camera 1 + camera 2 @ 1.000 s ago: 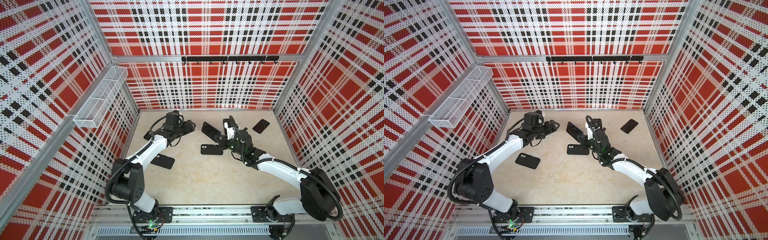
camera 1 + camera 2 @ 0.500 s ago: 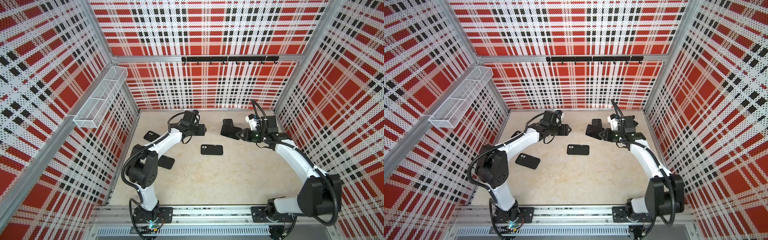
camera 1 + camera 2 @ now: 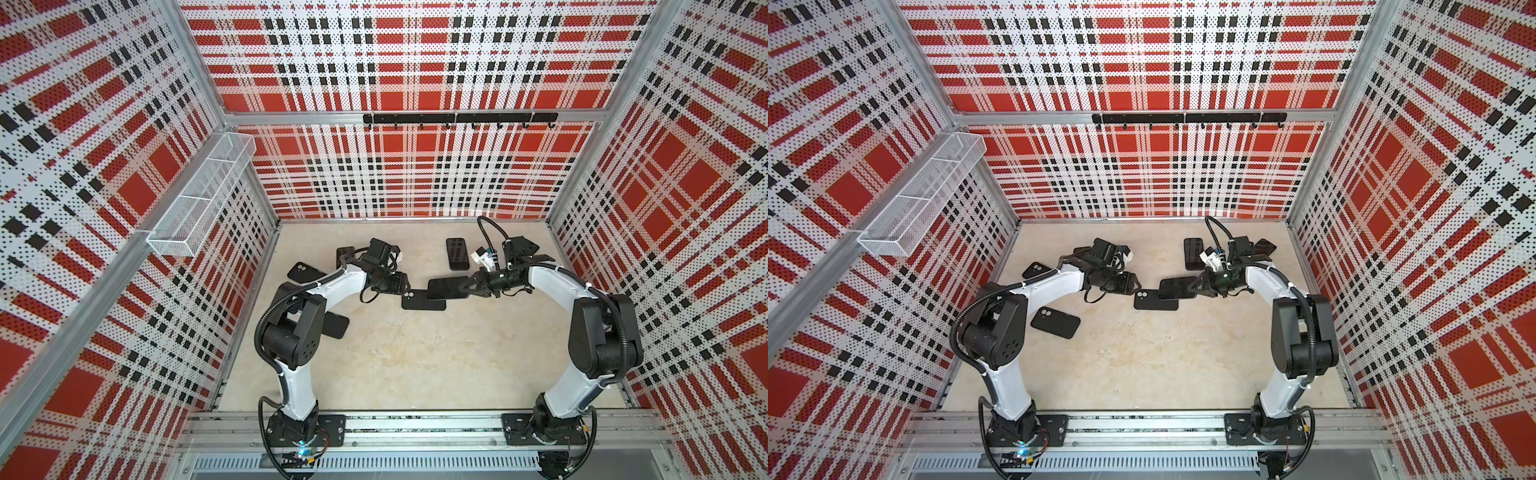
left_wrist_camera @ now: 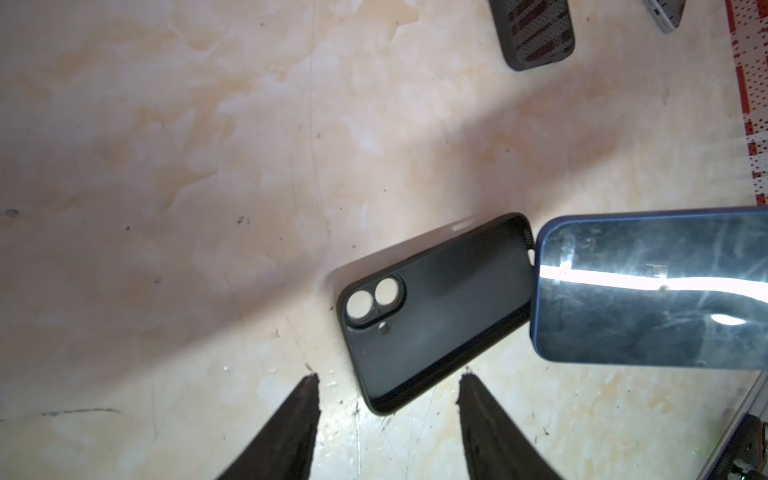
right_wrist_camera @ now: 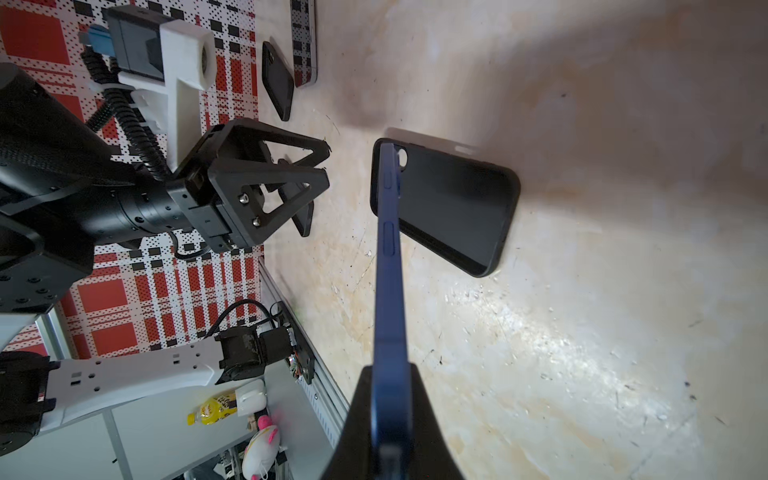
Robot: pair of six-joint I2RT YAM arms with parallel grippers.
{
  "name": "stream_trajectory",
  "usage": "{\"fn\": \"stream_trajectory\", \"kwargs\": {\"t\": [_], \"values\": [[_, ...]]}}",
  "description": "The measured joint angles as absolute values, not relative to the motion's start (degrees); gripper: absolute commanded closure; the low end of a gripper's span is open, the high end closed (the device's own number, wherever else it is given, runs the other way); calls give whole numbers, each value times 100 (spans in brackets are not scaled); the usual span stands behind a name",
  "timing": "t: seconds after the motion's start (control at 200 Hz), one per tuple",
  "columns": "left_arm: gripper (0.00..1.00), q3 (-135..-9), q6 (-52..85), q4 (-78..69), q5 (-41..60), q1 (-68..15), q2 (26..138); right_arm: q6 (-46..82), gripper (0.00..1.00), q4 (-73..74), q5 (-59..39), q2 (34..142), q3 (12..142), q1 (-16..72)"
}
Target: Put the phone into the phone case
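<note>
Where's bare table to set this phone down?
Bare: the near half of the table, from the open case to the front rail; a spare case sits at its left edge. Crowded: back-left corner cases, back-right phone.

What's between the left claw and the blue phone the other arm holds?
An empty black phone case, lying open side up on the table. The left wrist view shows it, the phone hanging over one end.

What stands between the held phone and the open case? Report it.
Nothing visible. The right gripper holds the phone with one end just over the case, whose cavity is bare. The open left gripper sits beside the case, outside the cavity.
</note>
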State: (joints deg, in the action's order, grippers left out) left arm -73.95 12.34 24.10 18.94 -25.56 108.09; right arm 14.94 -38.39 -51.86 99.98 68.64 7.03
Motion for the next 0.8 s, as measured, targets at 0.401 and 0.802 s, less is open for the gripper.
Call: {"fn": "stream_trajectory", "kwargs": {"t": [0.401,0.802], "values": [[49,-7395,1168,2451,2091,-2477,11183,1352,100,-3990,-5483,11100,7555,998],[57,-7395,1256,2447,2294,-2440,11393,1286,98,-4095,-5625,11546,7741,1061]]}}
